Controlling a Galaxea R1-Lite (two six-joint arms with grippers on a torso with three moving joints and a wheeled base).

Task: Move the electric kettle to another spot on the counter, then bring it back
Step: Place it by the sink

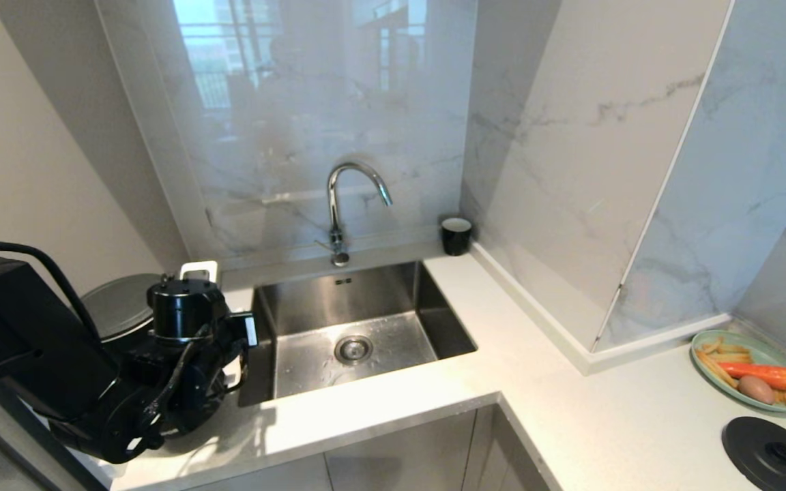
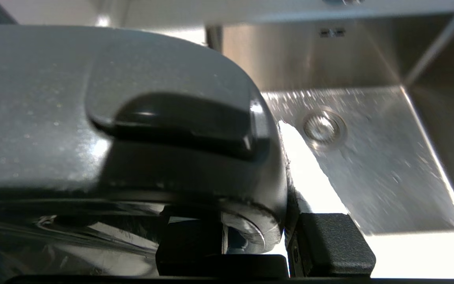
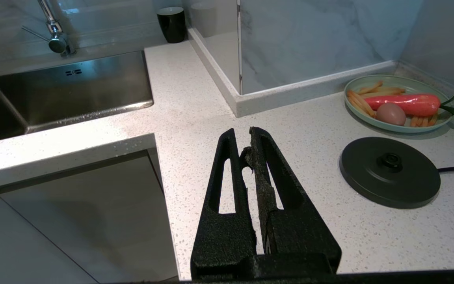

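One gripper is at work: the left gripper [image 2: 256, 236], at the left of the sink [image 1: 359, 327], has its jaws narrowed on the thick handle of the electric kettle [image 1: 117, 310], so it holds the kettle by that handle. In the left wrist view the dark-grey lid [image 2: 93, 102] fills most of the picture, with the sink basin just beyond it. The kettle is on the left part of the counter [image 1: 379, 402], beside the sink and well apart from its round black base [image 1: 772, 453], which lies near the green plate [image 1: 751, 372] at the far right. I cannot tell whether the kettle stands on the counter or hangs just above it. The right gripper [image 3: 250, 150] is parked over the counter corner with its jaws closed and empty. I judge that the kettle is at the other spot, so setting it down here is the step in hand. The next move calls for a firm grip, an upright kettle, and a gentle set-down on the counter beside the sink.
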